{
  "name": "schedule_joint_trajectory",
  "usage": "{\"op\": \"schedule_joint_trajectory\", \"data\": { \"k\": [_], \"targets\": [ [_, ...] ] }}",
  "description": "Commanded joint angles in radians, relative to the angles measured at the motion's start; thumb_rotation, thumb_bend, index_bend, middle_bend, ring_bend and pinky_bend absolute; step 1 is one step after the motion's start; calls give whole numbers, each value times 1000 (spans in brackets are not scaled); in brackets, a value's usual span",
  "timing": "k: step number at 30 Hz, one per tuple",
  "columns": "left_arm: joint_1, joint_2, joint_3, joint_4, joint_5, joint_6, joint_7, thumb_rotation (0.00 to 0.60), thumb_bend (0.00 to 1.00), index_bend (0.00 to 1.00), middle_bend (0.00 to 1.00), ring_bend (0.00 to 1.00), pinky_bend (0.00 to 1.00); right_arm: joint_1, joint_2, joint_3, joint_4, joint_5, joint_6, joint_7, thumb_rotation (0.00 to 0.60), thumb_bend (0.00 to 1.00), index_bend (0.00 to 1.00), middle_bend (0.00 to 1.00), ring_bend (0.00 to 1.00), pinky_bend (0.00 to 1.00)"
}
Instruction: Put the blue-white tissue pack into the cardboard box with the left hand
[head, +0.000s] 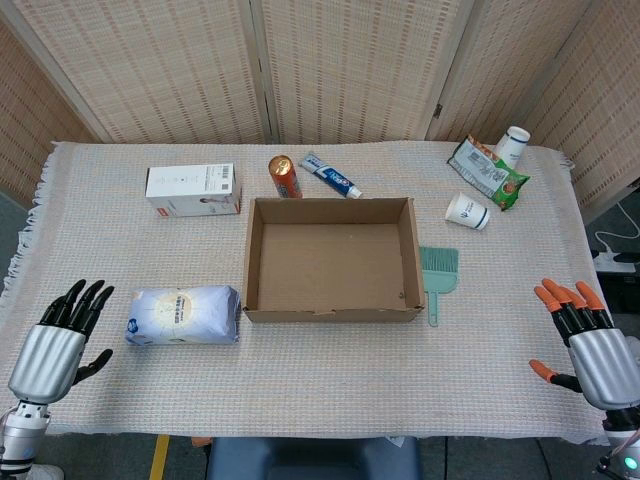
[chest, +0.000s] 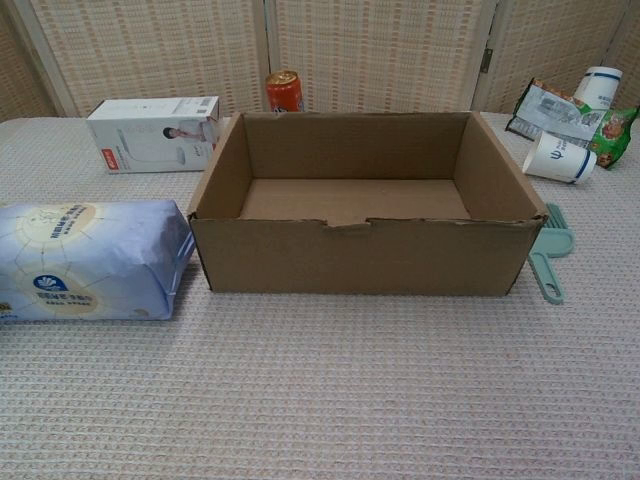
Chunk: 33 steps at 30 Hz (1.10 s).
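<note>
The blue-white tissue pack (head: 183, 315) (chest: 88, 260) lies flat on the table, just left of the open, empty cardboard box (head: 331, 259) (chest: 365, 203). My left hand (head: 55, 342) hovers at the table's front left corner, a short way left of the pack, fingers spread and holding nothing. My right hand (head: 588, 340) is at the front right edge, also with fingers spread and empty. Neither hand shows in the chest view.
Behind the box stand a white carton (head: 193, 189), an orange can (head: 284, 177) and a toothpaste tube (head: 330, 177). A green brush (head: 437, 275) lies against the box's right side. Two paper cups (head: 467, 211) (head: 513, 143) and a snack bag (head: 487, 172) sit at the back right.
</note>
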Motion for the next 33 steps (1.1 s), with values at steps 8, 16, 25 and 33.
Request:
{"op": "schedule_joint_trajectory", "data": {
  "k": [8, 16, 25, 33],
  "targets": [
    [-4, 109, 54, -181, -85, -140, 57, 600, 178, 0, 0, 0, 157, 5, -4, 0, 5, 3, -11, 1, 600, 0, 46, 30, 0, 0],
    [-50, 38, 25, -206, -213, -232, 182, 600, 178, 0, 0, 0, 132, 1, 2, -2, 6, -13, 8, 16, 600, 0, 46, 30, 0, 0],
    [-94, -46, -9, -204, -330, -269, 296, 600, 177, 0, 0, 0, 130, 1, 8, -2, 5, -6, 1, 21, 600, 0, 47, 30, 0, 0],
    [-138, -79, -24, -248, -372, -290, 358, 600, 177, 0, 0, 0, 129, 3, 9, 2, 1, 4, -7, 15, 600, 0, 56, 30, 0, 0]
  ]
}}
